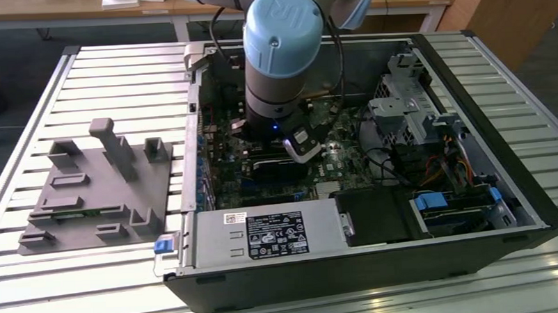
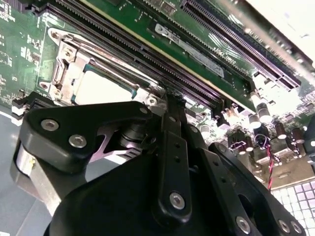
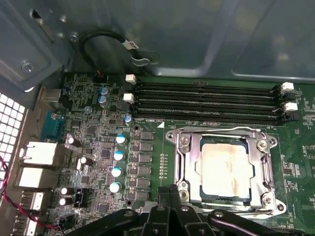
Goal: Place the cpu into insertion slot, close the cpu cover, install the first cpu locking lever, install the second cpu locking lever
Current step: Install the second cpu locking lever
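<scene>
Beside the insertion slot [image 3: 224, 169], where the cpu [image 3: 222, 167] lies under its closed cpu cover [image 3: 179, 147], the clenched, empty tool [image 3: 170, 192] should press each lever squarely.

Cpu [image 3: 225, 168] top was dull silver with tan smears; cpu cover [image 3: 222, 135] silvery; circuit board [image 3: 152, 110] green; memory slots [image 3: 206, 102] black with white clips; arm [image 1: 280, 41] light blue; gripper [image 2: 170, 147] black; fixture [image 1: 94, 187] grey.
</scene>
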`<state>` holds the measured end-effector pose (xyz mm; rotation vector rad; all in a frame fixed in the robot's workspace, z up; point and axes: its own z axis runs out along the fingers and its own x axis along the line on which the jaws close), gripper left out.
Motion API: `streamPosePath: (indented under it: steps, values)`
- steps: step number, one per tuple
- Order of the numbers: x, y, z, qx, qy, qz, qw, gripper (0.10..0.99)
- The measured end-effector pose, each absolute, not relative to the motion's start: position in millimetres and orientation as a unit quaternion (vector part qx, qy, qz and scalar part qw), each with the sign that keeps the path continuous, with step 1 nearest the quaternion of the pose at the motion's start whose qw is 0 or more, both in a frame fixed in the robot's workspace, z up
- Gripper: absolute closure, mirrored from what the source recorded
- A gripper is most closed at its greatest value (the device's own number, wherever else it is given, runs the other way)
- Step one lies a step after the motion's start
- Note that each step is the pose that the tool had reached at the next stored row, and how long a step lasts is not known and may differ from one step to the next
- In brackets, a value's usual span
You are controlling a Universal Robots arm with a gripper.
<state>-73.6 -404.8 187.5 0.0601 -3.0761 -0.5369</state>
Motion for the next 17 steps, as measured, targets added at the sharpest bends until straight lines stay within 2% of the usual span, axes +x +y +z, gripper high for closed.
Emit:
streamPosePath:
  steps: [17]
  values:
    - [-74.1,-404.8,210.3,0.019,-0.985,-0.172,0.009,0.98]
